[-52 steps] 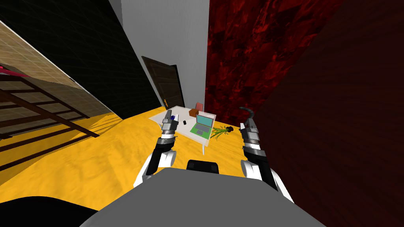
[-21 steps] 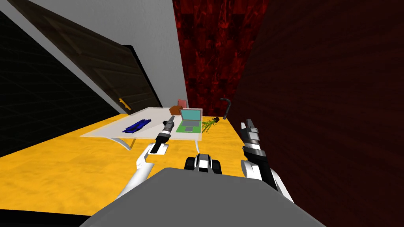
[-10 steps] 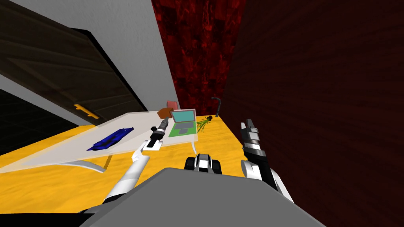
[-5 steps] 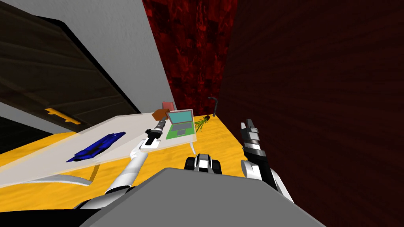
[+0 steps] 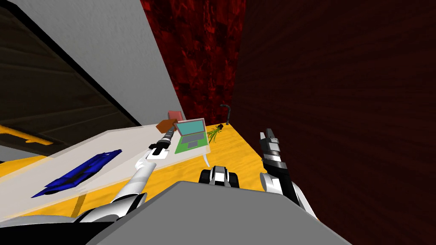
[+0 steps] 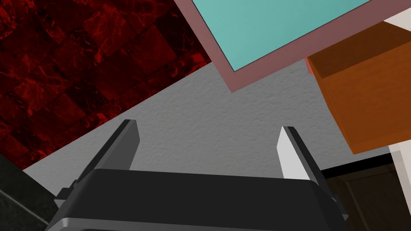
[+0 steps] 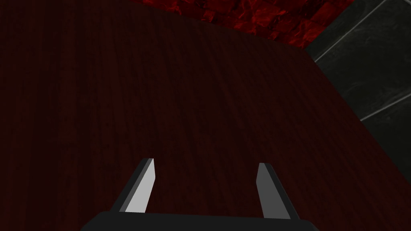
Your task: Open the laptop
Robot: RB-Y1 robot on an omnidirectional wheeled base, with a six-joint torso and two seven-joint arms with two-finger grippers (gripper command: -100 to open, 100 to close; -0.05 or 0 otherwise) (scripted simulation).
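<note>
Laptop (image 5: 192, 135) sits at the table's (image 5: 127, 140) far corner, lid raised; our left gripper (image 5: 170, 130), fingers spread, hangs just beside its lid edge, the nearer arm; right gripper (image 5: 268, 137), likewise spread, stands well apart.

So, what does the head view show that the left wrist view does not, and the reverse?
The head view adds the wider scene: the table, a blue object lying on it, the green base of the laptop, a plant on the yellow floor, and the right gripper. The left wrist view adds the left gripper up close: fingers open, nothing between them, a grey wall behind. Both show the laptop's teal screen, raised, and the orange-brown box beside it.
</note>
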